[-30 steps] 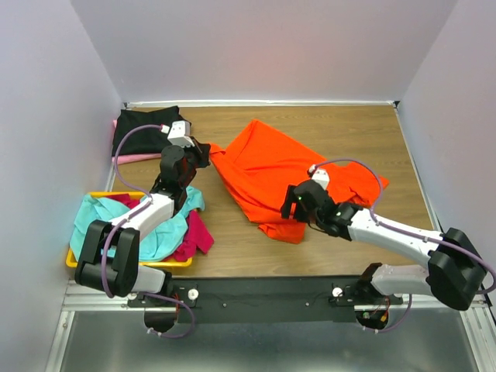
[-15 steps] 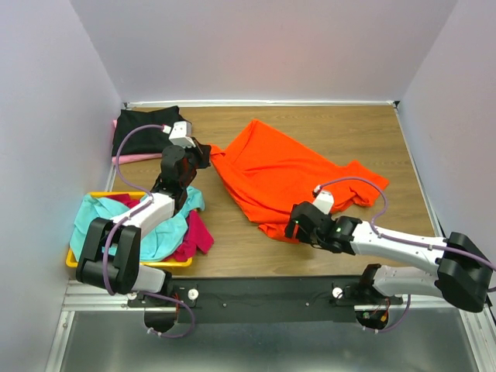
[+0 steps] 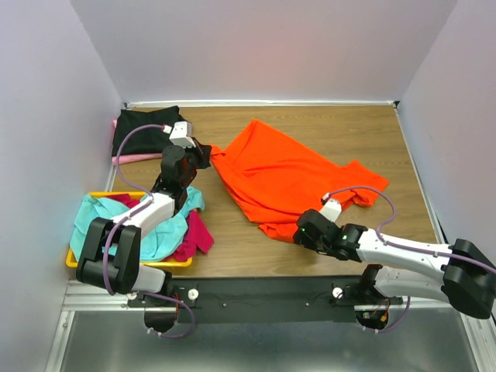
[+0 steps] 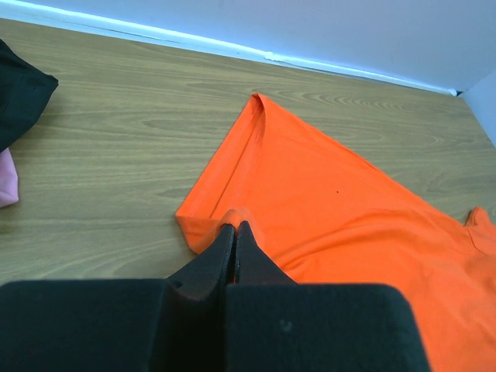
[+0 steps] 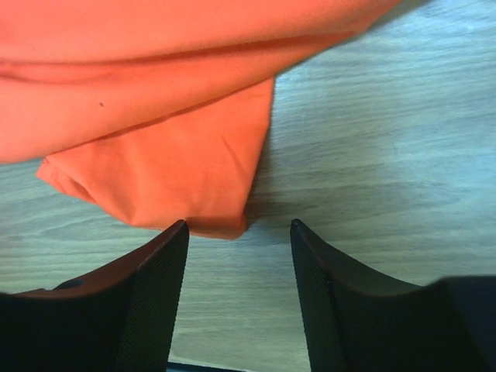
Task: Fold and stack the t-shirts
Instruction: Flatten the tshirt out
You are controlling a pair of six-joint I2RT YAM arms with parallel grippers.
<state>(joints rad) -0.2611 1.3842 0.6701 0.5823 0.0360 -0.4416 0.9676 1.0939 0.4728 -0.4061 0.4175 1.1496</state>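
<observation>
Right gripper gapes empty just below the orange shirt's bottom corner; left gripper, upper left, pinches its edge.

Bare wooden counter lies open along the far edge and down the right side. A bright orange cloth t-shirt sprawls across the centre. A black t-shirt blocks the far-left corner. A shallow yellow plastic tray, heaped with a teal t-shirt, blocks the near-left. The right claw, fingers parted, has counter beneath and the orange hem at its tips.
</observation>
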